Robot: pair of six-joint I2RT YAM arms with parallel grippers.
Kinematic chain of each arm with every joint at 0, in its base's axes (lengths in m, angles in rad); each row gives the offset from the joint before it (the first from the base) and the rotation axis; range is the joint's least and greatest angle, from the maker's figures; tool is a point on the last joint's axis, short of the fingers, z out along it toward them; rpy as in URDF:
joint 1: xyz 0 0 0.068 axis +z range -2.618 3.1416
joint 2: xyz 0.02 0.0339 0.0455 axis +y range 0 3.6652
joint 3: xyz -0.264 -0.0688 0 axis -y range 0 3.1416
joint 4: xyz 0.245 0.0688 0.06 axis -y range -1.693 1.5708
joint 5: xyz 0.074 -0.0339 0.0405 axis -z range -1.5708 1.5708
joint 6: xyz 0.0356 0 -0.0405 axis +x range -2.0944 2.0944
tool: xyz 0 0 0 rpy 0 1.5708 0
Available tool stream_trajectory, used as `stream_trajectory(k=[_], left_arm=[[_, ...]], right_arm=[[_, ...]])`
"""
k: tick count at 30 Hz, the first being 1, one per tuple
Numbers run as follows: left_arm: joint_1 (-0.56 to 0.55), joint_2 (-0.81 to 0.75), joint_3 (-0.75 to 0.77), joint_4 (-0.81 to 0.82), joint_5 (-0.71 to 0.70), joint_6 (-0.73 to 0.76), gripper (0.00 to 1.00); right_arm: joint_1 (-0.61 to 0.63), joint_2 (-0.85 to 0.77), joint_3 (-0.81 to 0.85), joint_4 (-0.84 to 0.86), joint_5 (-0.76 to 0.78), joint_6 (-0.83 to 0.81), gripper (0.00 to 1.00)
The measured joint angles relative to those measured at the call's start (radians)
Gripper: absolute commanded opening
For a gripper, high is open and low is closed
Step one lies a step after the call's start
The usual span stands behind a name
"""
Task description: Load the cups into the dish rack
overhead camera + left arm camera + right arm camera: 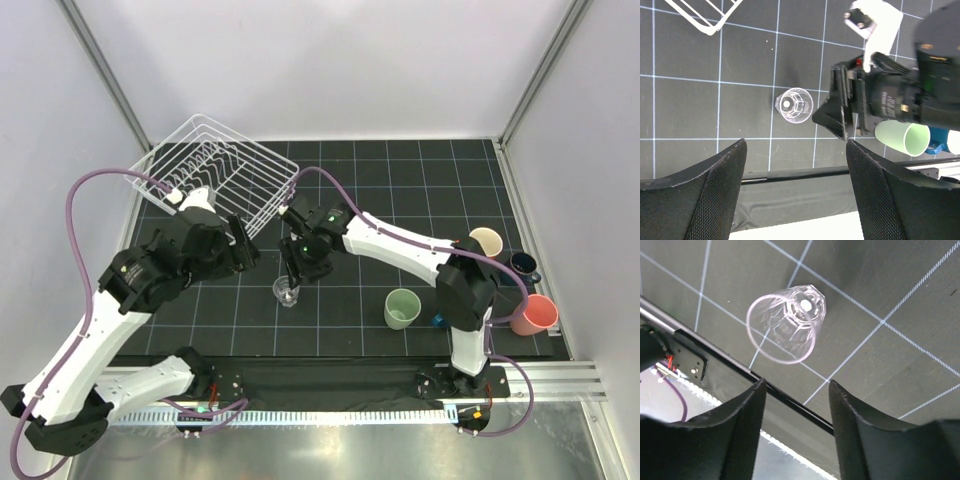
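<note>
right claw half open, empty | clear glass upright just near-edge side of it, middle of bench | left claw open too, further off | dish rack far-left corner

The mat under me is black, with a grid of thin pale lines. The dish rack is of white wire. The glass is clear and has no colour; the grid lines show through it. At my right side stand the pale green cup, the cream cup, the dark blue mug and the salmon-orange cup. My left arm and my right arm are white with black joints, and the cables are purple. My left gripper has black fingers with a fine mesh pattern. On my right gripper the fingers are plain matte black.
</note>
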Motion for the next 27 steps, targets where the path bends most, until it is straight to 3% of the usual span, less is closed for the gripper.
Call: stream_trajectory(k=[13, 19, 24, 27], left_arm=[[0.0, -0.049, 0.002, -0.014, 0.062, 0.014, 0.79], [0.0, -0.067, 0.002, -0.013, 0.1, 0.024, 0.79], [0.0, -0.083, 0.001, -0.012, 0.122, 0.024, 0.82], [0.0, -0.09, -0.003, -0.008, 0.135, 0.024, 0.85]], right_arm=[[0.009, 0.132, 0.069, 0.001, 0.006, 0.012, 0.44], [0.012, 0.153, 0.069, 0.0, 0.013, 0.019, 0.32], [0.013, 0.153, 0.068, 0.002, 0.026, 0.019, 0.07], [0.013, 0.153, 0.065, 0.008, 0.033, 0.013, 0.04]])
